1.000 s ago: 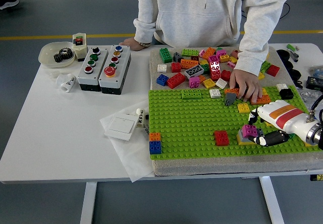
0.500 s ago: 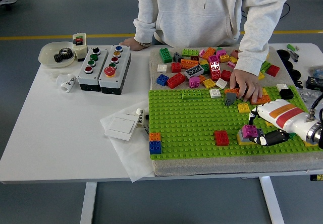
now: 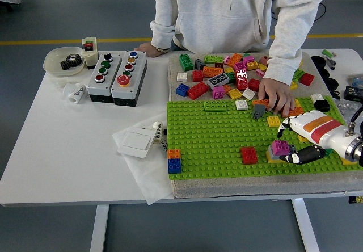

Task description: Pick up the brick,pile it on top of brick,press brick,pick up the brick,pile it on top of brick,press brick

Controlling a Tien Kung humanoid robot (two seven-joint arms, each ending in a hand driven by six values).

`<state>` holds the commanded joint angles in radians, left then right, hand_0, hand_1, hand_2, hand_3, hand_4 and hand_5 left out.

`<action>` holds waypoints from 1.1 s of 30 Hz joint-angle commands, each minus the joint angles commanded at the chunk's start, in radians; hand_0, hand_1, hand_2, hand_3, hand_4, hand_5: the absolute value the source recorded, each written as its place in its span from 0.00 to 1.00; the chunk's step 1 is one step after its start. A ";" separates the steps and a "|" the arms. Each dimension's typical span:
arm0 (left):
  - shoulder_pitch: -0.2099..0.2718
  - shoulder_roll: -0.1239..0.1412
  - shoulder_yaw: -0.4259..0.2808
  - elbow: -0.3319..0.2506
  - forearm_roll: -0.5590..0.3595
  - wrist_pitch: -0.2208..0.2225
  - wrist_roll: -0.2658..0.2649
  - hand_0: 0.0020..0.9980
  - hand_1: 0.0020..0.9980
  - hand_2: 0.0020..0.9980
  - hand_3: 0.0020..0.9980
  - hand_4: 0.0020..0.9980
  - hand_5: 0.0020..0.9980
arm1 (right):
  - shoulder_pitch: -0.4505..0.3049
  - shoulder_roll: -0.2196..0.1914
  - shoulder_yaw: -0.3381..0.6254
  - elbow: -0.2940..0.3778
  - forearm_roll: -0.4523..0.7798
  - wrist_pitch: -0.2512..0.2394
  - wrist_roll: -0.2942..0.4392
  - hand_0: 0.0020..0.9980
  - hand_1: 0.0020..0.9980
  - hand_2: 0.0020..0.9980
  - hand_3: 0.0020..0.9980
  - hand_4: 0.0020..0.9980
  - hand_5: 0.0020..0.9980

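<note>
A purple brick (image 3: pixel 279 147) sits on a grey brick on a yellow brick (image 3: pixel 273 158) on the green baseplate (image 3: pixel 215 135), toward its near right. My right hand (image 3: pixel 286 144), white with orange stripes and black fingers, comes in from the right and is curled around the purple brick. Its thumb lies at the brick's near right side and its fingers (image 3: pixel 282 130) arch over the far side. A red brick (image 3: pixel 248 155) stands just to the left. My left arm is out of view.
A person at the far side rests one hand (image 3: pixel 278 100) on bricks at the baseplate's far right edge, the other (image 3: pixel 148 49) on the table. Loose bricks (image 3: pixel 227 73) are piled behind the baseplate. An orange-on-blue stack (image 3: pixel 174 160), button boxes (image 3: pixel 116 76), a bowl (image 3: pixel 63 61) and a switch plate (image 3: pixel 138 142) lie left.
My right hand has tilted slightly, its fingers shifting a little up and left over the purple brick. The bricks and the person's hands stay put.
</note>
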<state>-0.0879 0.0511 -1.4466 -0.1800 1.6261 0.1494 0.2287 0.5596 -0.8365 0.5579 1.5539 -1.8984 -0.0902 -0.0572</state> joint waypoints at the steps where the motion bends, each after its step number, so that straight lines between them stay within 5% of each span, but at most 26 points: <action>1: 0.001 0.000 0.000 0.000 0.001 0.000 0.000 0.77 0.80 0.84 0.62 0.65 0.67 | -0.007 -0.002 0.012 0.010 -0.004 -0.002 -0.004 0.57 0.64 0.73 0.64 0.92 0.43; 2: 0.001 0.000 0.000 0.000 0.001 -0.001 0.000 0.77 0.80 0.84 0.62 0.65 0.67 | -0.010 -0.003 0.017 0.014 -0.006 -0.003 -0.005 0.57 0.64 0.73 0.64 0.92 0.43; 3: 0.001 0.000 -0.001 0.000 0.002 -0.001 0.000 0.77 0.80 0.84 0.62 0.65 0.67 | -0.018 -0.005 0.030 0.023 -0.009 -0.006 -0.009 0.60 0.66 0.74 0.75 0.95 0.43; 8: 0.001 0.001 0.002 0.000 0.002 -0.001 -0.001 0.77 0.80 0.84 0.62 0.65 0.67 | -0.058 -0.014 0.086 0.064 -0.020 -0.025 -0.023 0.60 0.66 0.74 0.75 0.95 0.43; 9: 0.000 0.001 0.002 0.000 0.002 -0.001 -0.001 0.77 0.80 0.84 0.62 0.65 0.67 | -0.080 -0.020 0.108 0.086 -0.014 -0.043 -0.030 0.66 0.68 0.74 0.75 0.94 0.43; 20: 0.004 0.002 -0.008 0.000 0.017 -0.004 0.000 0.77 0.80 0.84 0.62 0.65 0.67 | -0.255 -0.032 0.241 0.222 0.196 -0.199 -0.066 0.67 0.68 0.73 0.67 0.90 0.46; 21: 0.005 0.002 -0.008 0.000 0.018 -0.004 0.000 0.76 0.80 0.83 0.62 0.65 0.67 | -0.260 -0.032 0.245 0.225 0.210 -0.202 -0.064 0.68 0.68 0.72 0.58 0.86 0.47; 33: 0.002 0.003 -0.007 0.000 0.016 -0.005 0.001 0.76 0.80 0.83 0.62 0.65 0.67 | -0.297 -0.043 0.254 0.225 0.283 -0.169 -0.055 0.69 0.67 0.73 0.59 0.87 0.48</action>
<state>-0.0854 0.0544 -1.4532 -0.1800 1.6426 0.1441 0.2298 0.2630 -0.8795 0.8120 1.7790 -1.6152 -0.2596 -0.1126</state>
